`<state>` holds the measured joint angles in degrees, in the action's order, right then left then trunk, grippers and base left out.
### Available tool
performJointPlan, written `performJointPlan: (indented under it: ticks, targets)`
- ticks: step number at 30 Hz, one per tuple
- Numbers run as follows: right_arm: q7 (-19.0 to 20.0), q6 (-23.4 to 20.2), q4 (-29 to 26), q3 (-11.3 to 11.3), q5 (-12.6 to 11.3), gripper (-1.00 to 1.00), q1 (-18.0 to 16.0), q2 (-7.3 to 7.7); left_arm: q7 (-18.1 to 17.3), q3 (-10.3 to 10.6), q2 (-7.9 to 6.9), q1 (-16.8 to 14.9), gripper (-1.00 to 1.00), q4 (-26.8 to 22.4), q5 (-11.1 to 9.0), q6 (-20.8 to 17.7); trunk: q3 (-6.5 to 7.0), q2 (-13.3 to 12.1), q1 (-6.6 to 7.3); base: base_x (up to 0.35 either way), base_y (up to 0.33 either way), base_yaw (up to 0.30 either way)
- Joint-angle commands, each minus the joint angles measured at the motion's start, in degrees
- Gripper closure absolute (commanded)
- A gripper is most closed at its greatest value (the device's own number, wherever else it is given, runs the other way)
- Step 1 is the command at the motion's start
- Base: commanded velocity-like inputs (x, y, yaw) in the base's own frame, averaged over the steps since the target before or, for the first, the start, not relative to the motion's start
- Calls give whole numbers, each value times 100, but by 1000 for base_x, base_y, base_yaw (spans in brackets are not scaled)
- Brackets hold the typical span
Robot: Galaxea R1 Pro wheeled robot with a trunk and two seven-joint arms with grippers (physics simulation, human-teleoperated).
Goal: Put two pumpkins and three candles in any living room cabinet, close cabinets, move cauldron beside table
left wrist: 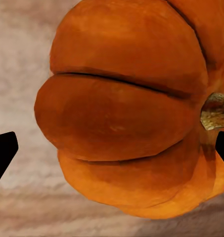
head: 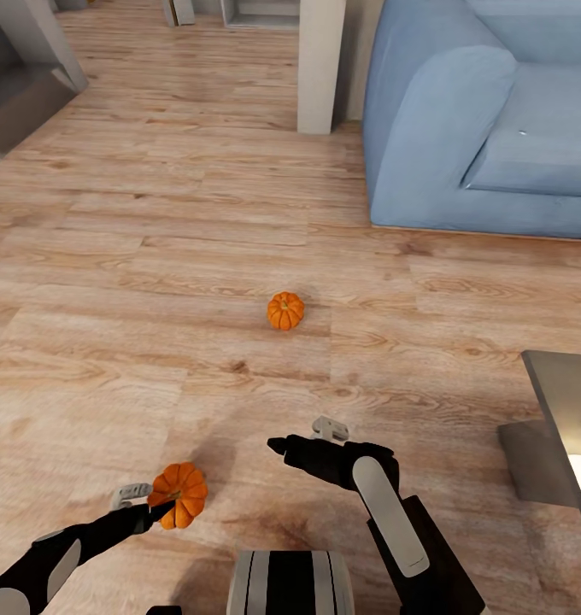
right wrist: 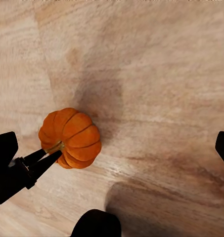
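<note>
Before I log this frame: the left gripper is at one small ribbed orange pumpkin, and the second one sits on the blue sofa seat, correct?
Not quite. The left gripper is at one small ribbed orange pumpkin, but the second pumpkin sits on the wooden plank floor, in front of the blue sofa, as the head view shows.

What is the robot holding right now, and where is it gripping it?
The left gripper is at a pumpkin, fingertips near its stem, but a firm grip cannot be told. The right gripper is open and holds nothing.
</note>
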<state>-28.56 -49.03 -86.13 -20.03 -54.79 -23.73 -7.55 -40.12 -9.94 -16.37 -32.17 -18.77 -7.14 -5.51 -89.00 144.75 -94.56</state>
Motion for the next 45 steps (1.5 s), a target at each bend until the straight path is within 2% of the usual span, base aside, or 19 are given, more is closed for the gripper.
performJointPlan:
  ticks: [1,13,14,45]
  targets:
    - [0,-1,0,-1,3,-100,0,-13,329,-8,22,0,-100,5,46,7,0,0,-2,0,-131,0]
    - [0,-1,0,-1,3,-100,0,-36,333,-8,20,0,-100,5,46,17,0,0,-2,0,-19,0]
    - [0,-1,2,-1,3,-100,0,-36,331,-10,20,0,100,5,46,16,0,0,-2,0,0,0]
    - [0,-1,0,-1,5,-100,0,-36,328,-17,2,0,100,5,37,50,0,0,-2,0,0,0]
